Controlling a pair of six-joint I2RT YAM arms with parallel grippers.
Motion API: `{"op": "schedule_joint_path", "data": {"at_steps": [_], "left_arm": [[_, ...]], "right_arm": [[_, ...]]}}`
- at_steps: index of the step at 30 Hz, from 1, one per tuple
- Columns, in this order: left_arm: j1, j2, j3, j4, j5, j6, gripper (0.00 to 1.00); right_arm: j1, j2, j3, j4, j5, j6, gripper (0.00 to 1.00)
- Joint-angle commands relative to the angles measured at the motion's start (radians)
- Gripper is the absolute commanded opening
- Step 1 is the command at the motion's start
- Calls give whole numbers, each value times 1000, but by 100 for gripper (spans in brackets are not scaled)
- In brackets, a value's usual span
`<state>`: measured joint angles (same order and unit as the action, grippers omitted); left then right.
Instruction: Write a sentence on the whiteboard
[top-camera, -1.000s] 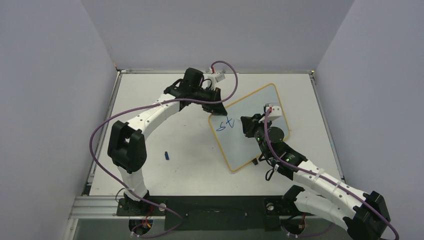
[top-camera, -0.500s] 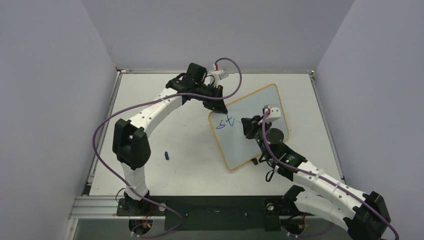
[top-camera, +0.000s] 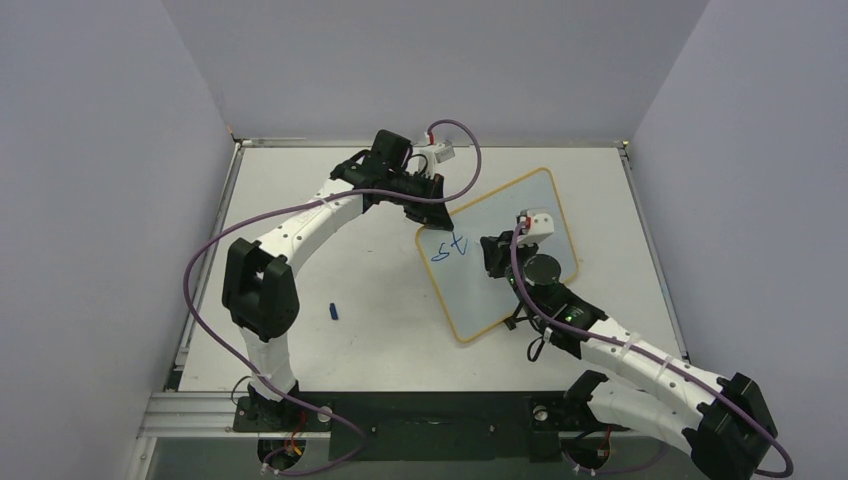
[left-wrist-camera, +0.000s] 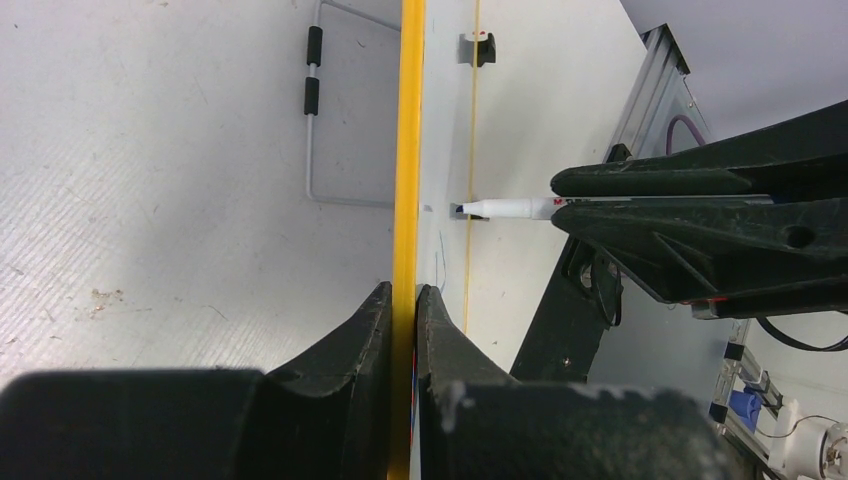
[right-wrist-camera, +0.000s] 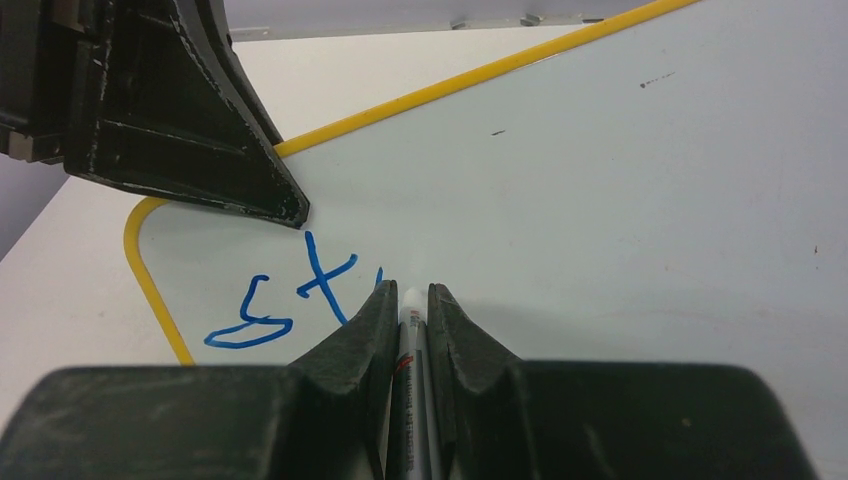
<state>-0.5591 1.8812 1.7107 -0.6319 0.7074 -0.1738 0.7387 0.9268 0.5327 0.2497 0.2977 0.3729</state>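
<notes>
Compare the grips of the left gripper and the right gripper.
The left gripper clamps the whiteboard by its yellow frame; the right gripper clamps a marker. The left sits at the board's edge, the right over its face beside the blue letters. Both are shut.

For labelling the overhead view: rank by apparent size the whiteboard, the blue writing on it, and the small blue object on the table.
1. whiteboard
2. blue writing
3. small blue object
No close calls.

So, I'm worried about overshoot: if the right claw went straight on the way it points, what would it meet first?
The whiteboard, just right of the blue st; the marker tip in the right claw seems nearly touching.
</notes>
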Motion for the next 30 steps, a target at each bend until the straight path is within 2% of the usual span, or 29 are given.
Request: {"op": "schedule_joint_path", "data": {"at_steps": [1,30], "left_arm": [[4,-40,-14,-30,-128,66,0],[4,-60,-20,-29,-132,68,0]], "right_arm": [[-8,33,62,61,-2,-22,0],[-12,141,112,98,-32,-16,0]]}}
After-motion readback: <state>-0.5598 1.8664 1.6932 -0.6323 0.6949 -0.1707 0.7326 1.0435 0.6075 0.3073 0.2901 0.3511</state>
